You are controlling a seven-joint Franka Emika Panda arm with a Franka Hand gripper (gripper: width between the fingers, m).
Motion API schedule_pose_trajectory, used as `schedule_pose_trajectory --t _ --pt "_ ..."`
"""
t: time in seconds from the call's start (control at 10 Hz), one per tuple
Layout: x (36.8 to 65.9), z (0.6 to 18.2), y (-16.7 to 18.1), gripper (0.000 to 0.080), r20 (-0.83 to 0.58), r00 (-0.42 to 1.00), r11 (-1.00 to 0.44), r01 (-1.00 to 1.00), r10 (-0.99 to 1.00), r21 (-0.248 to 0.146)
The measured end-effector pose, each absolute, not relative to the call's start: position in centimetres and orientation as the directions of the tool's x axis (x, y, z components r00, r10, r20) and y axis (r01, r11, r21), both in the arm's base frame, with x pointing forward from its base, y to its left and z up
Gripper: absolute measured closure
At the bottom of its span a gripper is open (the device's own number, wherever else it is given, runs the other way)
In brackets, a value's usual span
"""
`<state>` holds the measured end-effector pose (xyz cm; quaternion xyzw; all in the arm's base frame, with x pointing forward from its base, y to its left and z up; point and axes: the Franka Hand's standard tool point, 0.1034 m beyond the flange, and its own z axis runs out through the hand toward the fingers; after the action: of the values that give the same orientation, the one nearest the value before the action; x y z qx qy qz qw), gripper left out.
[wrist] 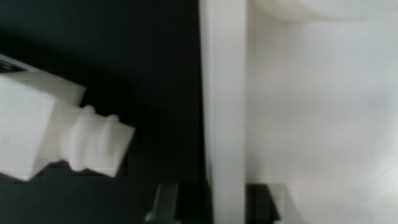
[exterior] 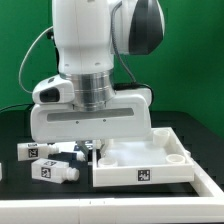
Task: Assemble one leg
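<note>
Three white legs with square tags lie on the black table at the exterior view's left: one [exterior: 30, 153], one [exterior: 55, 172] and one [exterior: 72, 152] nearest the gripper. The wrist view shows one leg [wrist: 36, 125] close up, its ribbed round peg [wrist: 98, 140] pointing toward the panel. My gripper [exterior: 92, 150] is down at the left rim of the large white square panel [exterior: 140, 172]. In the wrist view the gripper [wrist: 219, 205] has its two dark fingers [wrist: 173, 205] straddling the raised rim [wrist: 222, 90] closely, shut on it. No leg is held.
The panel has a round corner socket [exterior: 178, 157] at its far right. A white strip [exterior: 208, 185] runs along the panel's right side. The arm's white body hides the table behind the gripper.
</note>
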<state>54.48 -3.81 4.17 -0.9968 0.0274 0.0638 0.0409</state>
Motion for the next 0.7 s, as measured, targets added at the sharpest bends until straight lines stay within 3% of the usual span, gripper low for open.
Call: schedule_pose_trajectory --t 0.2,0.3,0.7 --pt "54.4 3.9 -3.8 0.0745 -0.133 0.990 -0.995 -0.060 -0.049 -0.078" --pt "54.4 3.0 -3.8 0.0745 -0.141 0.989 -0.995 -0.061 -0.049 -0.077" --pt "57.3 0.8 -2.5 0.0745 -0.127 0.990 -0.995 -0.073 -0.063 -0.073"
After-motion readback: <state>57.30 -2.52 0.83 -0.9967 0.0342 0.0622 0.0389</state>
